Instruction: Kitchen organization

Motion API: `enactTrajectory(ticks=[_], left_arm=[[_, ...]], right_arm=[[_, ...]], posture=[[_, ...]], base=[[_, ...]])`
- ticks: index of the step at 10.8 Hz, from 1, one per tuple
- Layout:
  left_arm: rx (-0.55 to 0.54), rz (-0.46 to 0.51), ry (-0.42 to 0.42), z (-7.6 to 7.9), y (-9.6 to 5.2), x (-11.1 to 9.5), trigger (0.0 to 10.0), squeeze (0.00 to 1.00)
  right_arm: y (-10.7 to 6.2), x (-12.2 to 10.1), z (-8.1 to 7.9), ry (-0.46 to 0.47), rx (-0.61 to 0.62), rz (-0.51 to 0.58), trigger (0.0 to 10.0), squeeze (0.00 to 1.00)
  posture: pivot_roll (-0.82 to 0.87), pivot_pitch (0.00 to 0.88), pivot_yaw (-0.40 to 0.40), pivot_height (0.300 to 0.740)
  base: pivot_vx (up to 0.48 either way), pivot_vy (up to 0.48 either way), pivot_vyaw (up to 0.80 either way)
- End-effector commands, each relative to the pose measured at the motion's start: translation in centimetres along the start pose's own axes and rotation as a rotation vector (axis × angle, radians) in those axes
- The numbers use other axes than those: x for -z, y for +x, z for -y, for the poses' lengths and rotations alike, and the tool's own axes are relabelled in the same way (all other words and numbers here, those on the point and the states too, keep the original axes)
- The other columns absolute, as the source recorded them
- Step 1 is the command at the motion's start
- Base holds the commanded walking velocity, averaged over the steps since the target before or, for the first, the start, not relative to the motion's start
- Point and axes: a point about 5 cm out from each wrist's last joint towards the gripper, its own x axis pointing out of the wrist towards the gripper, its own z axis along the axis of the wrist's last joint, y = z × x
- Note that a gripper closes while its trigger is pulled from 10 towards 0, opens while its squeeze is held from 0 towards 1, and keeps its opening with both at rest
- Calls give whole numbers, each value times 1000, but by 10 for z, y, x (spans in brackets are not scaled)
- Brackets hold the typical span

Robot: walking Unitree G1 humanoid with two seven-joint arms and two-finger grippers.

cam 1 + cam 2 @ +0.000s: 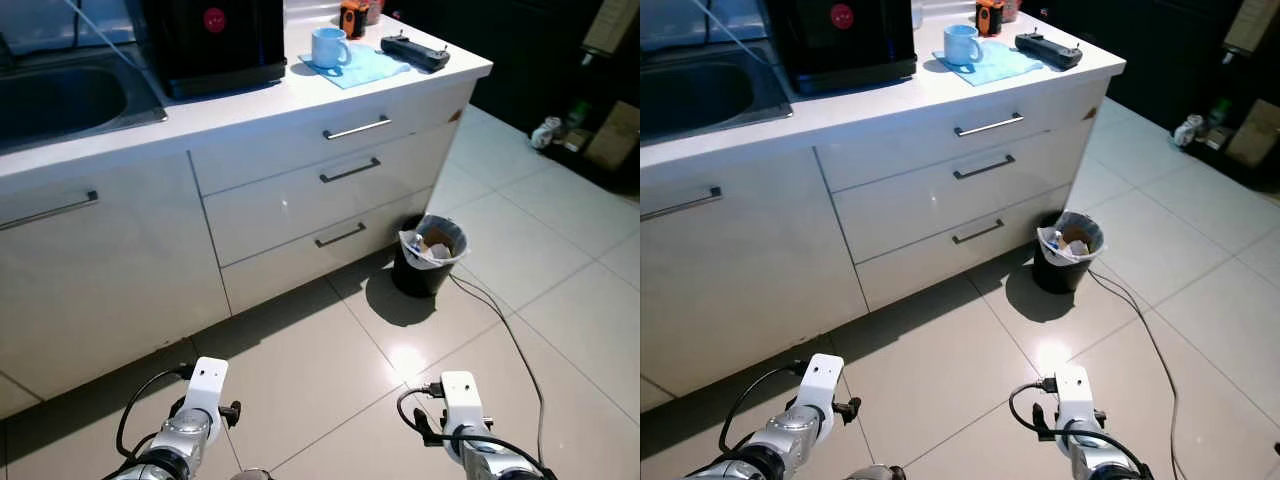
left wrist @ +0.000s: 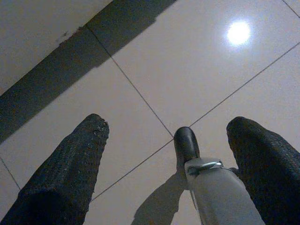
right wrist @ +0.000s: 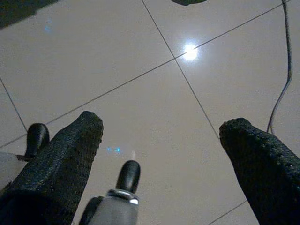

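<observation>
Both arms hang low over the floor, the left gripper (image 2: 164, 173) and the right gripper (image 3: 161, 164) released and holding nothing, while the mug (image 1: 329, 47) waits on its blue cloth (image 1: 358, 66) on the counter (image 1: 250, 108), probably to catch drips.

A home kitchen: a white counter (image 1: 250, 110) with a steel sink (image 1: 60, 100), 3 handled drawers (image 1: 350, 172) below it, a blue mug (image 1: 328, 47) on a cloth (image 1: 365, 65), a lined waste bin (image 1: 430, 255) on a glossy tiled floor (image 1: 560, 260).
</observation>
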Motion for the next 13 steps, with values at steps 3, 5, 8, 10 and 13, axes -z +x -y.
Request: enactTrajectory(ticks=[3, 5, 8, 10, 13], left_arm=[[8, 68, -39, -1, 0, -12, 10000, 0], [-13, 62, -35, -7, 0, -11, 10000, 0], [-3, 29, -59, -6, -1, -1, 10000, 0], [11, 22, -71, -4, -1, 0, 10000, 0], [9, 12, -61, -3, -1, 3, 10000, 0]], right_arm=[[2, -24, 1, 49, 25, 77, 10000, 0], [2, -22, 2, -38, 50, 52, 10000, 0], [2, -17, -3, -11, -9, 49, 10000, 0], [2, -15, -1, -27, -11, 45, 10000, 0], [1, -13, -2, -20, -27, 41, 10000, 0]], posture=[[53, 16, -39, 740], [57, 12, -43, 740], [54, 10, -48, 740], [56, 13, -48, 740], [54, 17, -45, 740]], base=[[0, 0, 0], [0, 0, 0], [0, 0, 0], [0, 390, 0], [0, 449, 0]])
